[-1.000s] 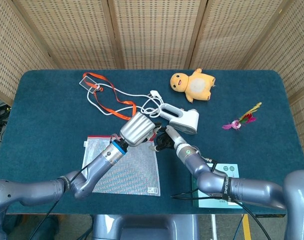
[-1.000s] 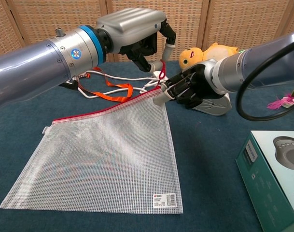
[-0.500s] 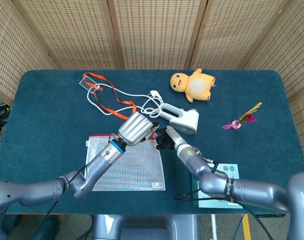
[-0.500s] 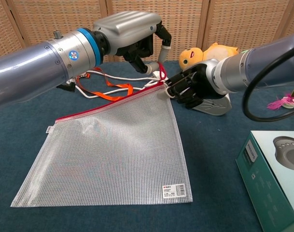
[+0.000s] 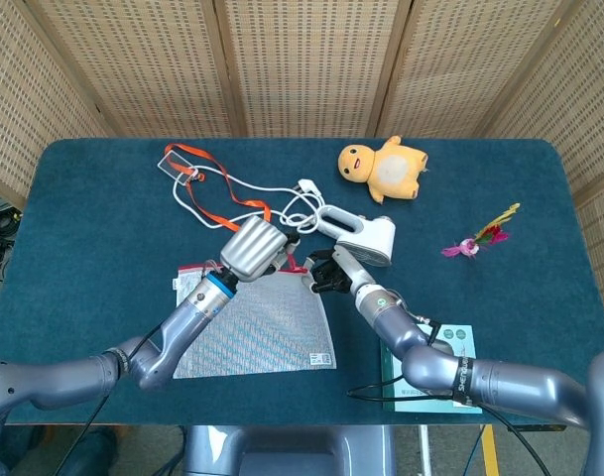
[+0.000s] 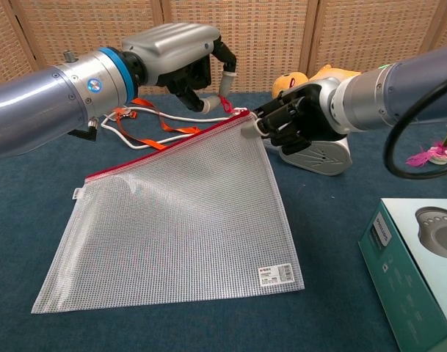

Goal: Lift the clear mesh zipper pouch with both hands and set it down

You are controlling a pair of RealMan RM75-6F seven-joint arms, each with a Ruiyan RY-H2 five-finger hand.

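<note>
Head view: one clear mesh zipper pouch (image 5: 262, 325), flat, rectangular, fine grid weave w/ a red zip edge, is seen lower centre of frame on the dark teal felt-like worktop (image 5: 103, 228). Its upper right corner is raised; the rest slopes down to the cloth. The left hand (image 5: 252, 250), smooth silver shell, is curled over the pouch's top edge; whether its fingers actually pinch the edge cannot be told here. The right hand (image 5: 326, 273), dark-fingered, is closed at the same corner. Also counted: 1 yellow plush toy (image 5: 384, 169), upper centre; 1 white cable (image 5: 272, 203) tangled w/ 1 orange lanyard (image 5: 227, 193); 1 white glossy device (image 5: 366, 236); 1 artificial flower (image 5: 480, 236) at right; 1 teal box (image 5: 430, 367), lower right.

Chest view: the pouch (image 6: 183, 220) fills the centre, corner lifted toward the upper middle. The right hand (image 6: 285, 125) is clenched on that corner's zip end. The left hand (image 6: 190, 62) is pinching the red zip-pull loop just above the red edge. The box (image 6: 414, 264) sits lower right.

Vs. 0.5 s ago: the pouch corner is held higher, and the left hand has been moved toward frame left.
</note>
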